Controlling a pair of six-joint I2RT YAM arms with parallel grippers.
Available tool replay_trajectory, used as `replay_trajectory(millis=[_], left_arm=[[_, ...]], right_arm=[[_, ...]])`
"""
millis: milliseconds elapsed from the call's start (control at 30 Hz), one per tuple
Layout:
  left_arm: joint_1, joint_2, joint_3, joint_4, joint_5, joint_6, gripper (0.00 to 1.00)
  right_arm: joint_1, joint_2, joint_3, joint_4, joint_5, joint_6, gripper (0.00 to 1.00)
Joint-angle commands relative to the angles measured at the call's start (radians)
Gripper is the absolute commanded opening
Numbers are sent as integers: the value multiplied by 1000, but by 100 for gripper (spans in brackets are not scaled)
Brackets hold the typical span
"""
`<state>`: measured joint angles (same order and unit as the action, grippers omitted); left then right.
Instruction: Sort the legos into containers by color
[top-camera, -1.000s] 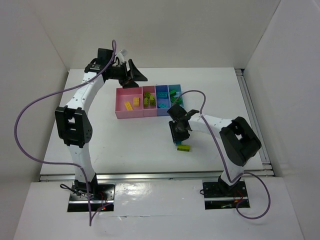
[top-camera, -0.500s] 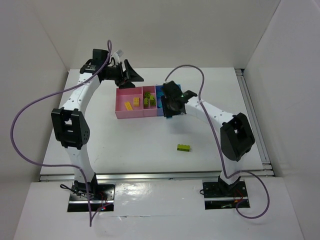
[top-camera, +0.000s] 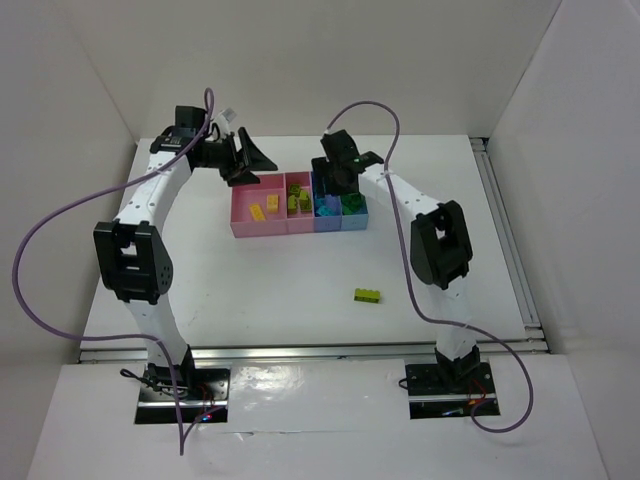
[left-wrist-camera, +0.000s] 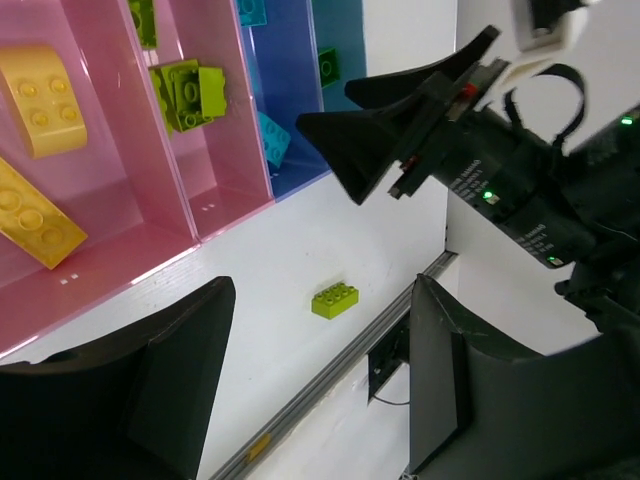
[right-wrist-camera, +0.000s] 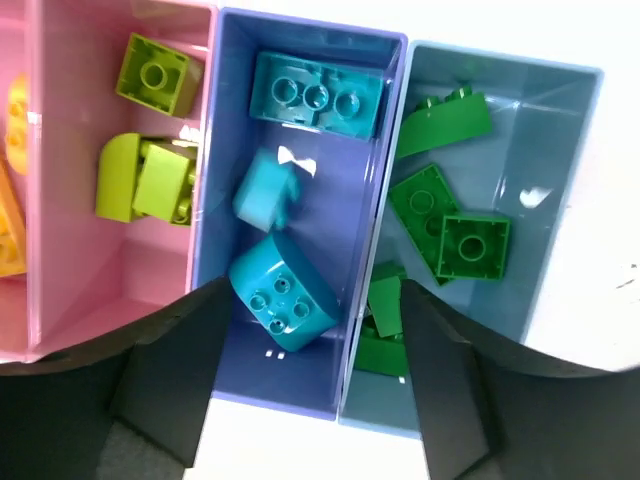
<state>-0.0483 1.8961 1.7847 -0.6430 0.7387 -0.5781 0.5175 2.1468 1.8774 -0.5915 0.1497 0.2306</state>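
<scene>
Your right hand (right-wrist-camera: 310, 330) hangs spread wide and empty over the blue-violet bin (right-wrist-camera: 310, 42); a second ago it was low by the table (top-camera: 260, 290), and the cyan legos (right-wrist-camera: 282, 292) now lie inside. Your left hand (top-camera: 258, 162), equally wide and empty, hovers behind the containers (top-camera: 260, 230). Only one lime lego (top-camera: 367, 295) is left, alone on the table and well apart from them.

left gripper (left-wrist-camera: 322, 292): jaws apart, empty
lime brick (left-wrist-camera: 335, 299): alone on table (left-wrist-camera: 250, 262), off the containers (left-wrist-camera: 256, 140)
pink bin (left-wrist-camera: 105, 205): two yellow bricks (left-wrist-camera: 42, 86)
</scene>
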Motion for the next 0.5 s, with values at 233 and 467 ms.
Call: replay_trajectory(millis=[233, 467], left_arm=[[-1, -68, -36, -12, -4, 30, 72], [-19, -58, -45, -12, 5, 30, 71]], right_arm=[[9, -530, -599, 72, 76, 107, 69], [9, -725, -948, 32, -174, 239, 96]])
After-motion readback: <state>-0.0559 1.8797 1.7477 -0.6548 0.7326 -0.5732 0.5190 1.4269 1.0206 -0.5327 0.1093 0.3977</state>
